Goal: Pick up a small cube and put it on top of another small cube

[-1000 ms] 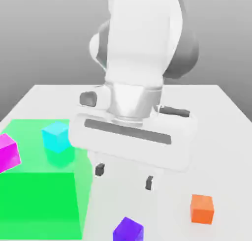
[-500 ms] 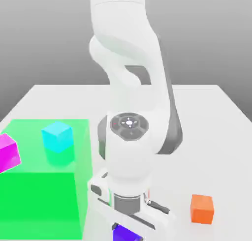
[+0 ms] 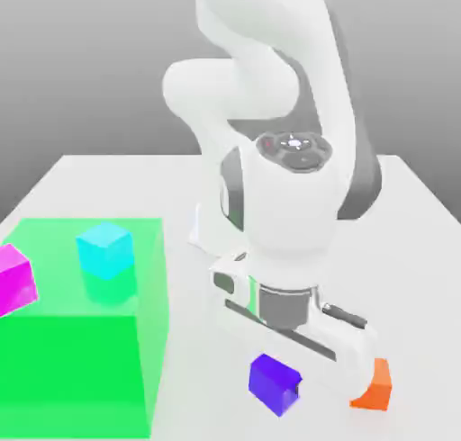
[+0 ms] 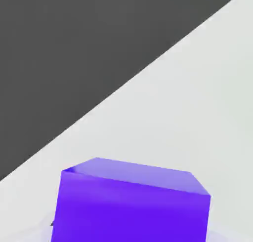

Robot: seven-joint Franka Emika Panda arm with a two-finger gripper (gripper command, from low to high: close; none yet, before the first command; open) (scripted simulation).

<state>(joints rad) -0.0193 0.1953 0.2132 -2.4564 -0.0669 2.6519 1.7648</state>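
Purple cube (image 3: 273,382) - small, plain, glossy, solid deep blue-purple. Faces flat, edges straight & crisp. In hand view one face is seen as strong violet, the adjoining narrow one as paler lilac. Tilted in ext. view, w/ a corner pointed down.

Count: purple cube x1, orange cube (image 3: 379,385) x1, cyan cube (image 3: 105,250) x1, magenta cube (image 3: 13,280) x1 - i.e. 4 small cubes in all. Big green block (image 3: 76,358) x1. White arm (image 3: 288,205) x1, w/ 1 gripper (image 3: 275,387).

Gripper: closed on purple cube; cube is held under the hand, a small dark bit of fingertip (image 3: 299,385) seen at its edge. Cube's height over the pale table (image 3: 198,376) can't be told.

Position: purple cube is placed low in ext. view, just right of centre, betw. green block & orange cube, nearer the latter. Orange cube is partly covered by the white hand; gap betw. the two can't be judged. Cyan cube seen on top of green block, toward its ext.-view right side. Magenta cube tilted, cut off by ext. view's left border, seen against the block; contact can't be told.
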